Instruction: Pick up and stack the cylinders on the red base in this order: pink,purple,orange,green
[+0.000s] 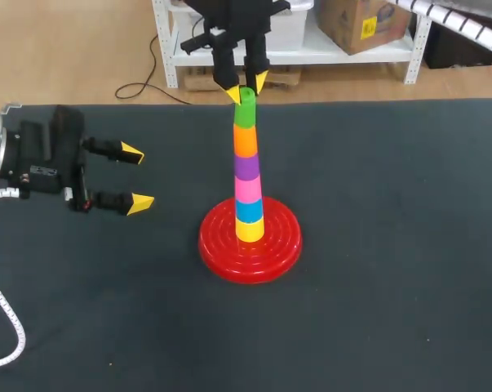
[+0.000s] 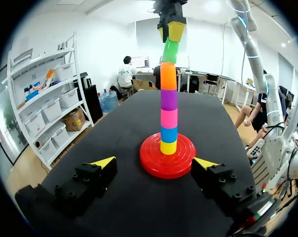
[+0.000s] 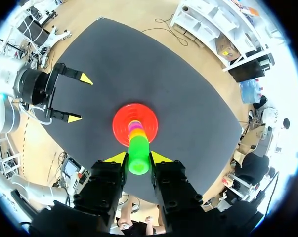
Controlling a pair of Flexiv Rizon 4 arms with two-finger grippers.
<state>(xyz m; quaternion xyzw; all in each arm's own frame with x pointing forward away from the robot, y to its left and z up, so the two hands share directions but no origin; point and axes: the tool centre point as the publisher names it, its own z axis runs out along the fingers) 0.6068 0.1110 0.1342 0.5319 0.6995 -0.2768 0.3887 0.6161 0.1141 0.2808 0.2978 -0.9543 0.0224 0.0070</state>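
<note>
At the left, my left gripper (image 1: 138, 177) hangs over the table with its fingers spread wide and nothing between them. Its yellow tips point toward the stack, well apart from it. In the middle sits the red base (image 1: 225, 255), a glossy round disc with ridged rings. From its centre rises a smooth plastic column: yellow cylinder (image 1: 249, 229), blue cylinder (image 1: 248, 211), pink cylinder (image 1: 247, 189), purple cylinder (image 1: 246, 167), orange cylinder (image 1: 246, 141), and the green cylinder (image 1: 245, 113) on top, leaning slightly. My right gripper (image 1: 246, 87) points down from above, fingers pressed against the green cylinder's two sides near its upper end. The table (image 1: 392, 245) is dark, matte cloth, and a broad stretch of it runs from the base to the right edge.
</note>
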